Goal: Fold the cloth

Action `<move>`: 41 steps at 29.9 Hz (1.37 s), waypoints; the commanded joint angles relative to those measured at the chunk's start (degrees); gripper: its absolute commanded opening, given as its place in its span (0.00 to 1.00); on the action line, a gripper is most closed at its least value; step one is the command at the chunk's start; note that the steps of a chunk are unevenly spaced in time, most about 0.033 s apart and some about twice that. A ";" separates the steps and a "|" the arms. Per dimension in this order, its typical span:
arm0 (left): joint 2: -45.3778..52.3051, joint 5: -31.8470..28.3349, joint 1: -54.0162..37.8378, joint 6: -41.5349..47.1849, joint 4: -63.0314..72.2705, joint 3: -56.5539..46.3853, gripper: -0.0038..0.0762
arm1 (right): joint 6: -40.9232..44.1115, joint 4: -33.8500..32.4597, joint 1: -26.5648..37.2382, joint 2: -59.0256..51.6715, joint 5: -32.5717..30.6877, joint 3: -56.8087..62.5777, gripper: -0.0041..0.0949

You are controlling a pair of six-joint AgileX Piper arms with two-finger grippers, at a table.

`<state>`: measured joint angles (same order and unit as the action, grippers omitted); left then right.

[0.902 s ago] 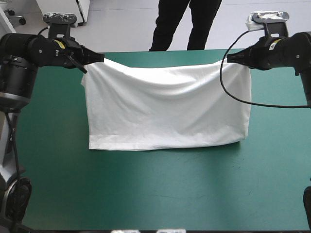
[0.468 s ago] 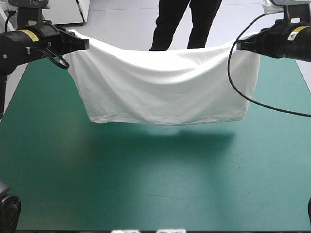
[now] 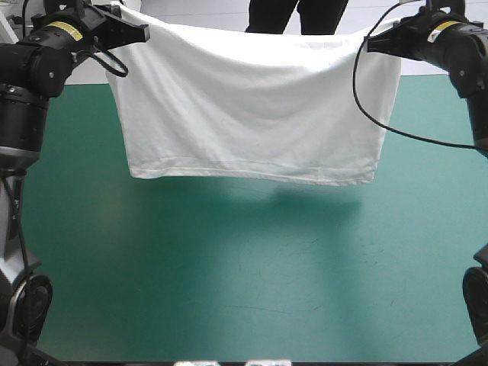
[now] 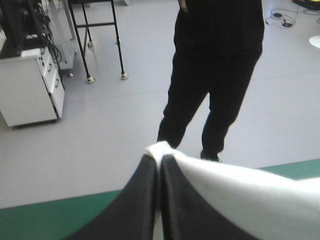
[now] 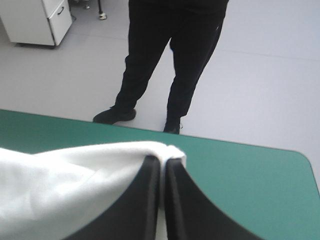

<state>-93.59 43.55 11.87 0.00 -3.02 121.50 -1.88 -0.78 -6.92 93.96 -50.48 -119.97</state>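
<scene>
T-shirt (image 3: 252, 107) hangs above the table (image 3: 229, 290), stretched between left gripper (image 3: 144, 32) and right gripper (image 3: 370, 45), each clamped on a top corner (bottom hem free). If you lower unevenly, it may land skewed; thin pinches could slip.

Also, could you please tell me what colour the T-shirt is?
Plain white, with no print showing; the high view shows the T-shirt best.
</scene>
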 commanded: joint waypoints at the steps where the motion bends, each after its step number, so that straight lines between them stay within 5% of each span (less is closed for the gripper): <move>1: -0.20 -12.59 0.03 0.35 -1.95 1.59 0.04 | -0.57 -2.09 -0.03 0.84 12.61 -1.94 0.02; 8: -4.12 -18.96 0.03 0.35 -2.17 1.59 0.04 | -0.57 -1.84 -0.03 4.08 16.52 -2.57 0.02; 15: -7.77 -8.75 0.03 0.35 -1.24 -0.64 0.04 | -0.31 1.71 -0.03 7.68 4.37 -2.46 0.02; 18: -7.12 -6.02 0.03 1.29 -1.23 -7.64 0.04 | -0.31 2.18 -0.03 8.87 -1.06 -0.53 0.02; 32: 9.18 1.21 0.03 1.44 2.19 -44.62 0.04 | -2.51 7.68 -0.14 -2.04 -6.55 31.43 0.02; 41: 15.96 5.44 0.03 1.18 7.16 -62.96 0.04 | -4.01 14.92 -0.14 -11.36 -3.61 56.94 0.02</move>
<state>-81.11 49.55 11.87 1.08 1.87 61.29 -5.16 11.82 -7.08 87.39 -56.62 -67.76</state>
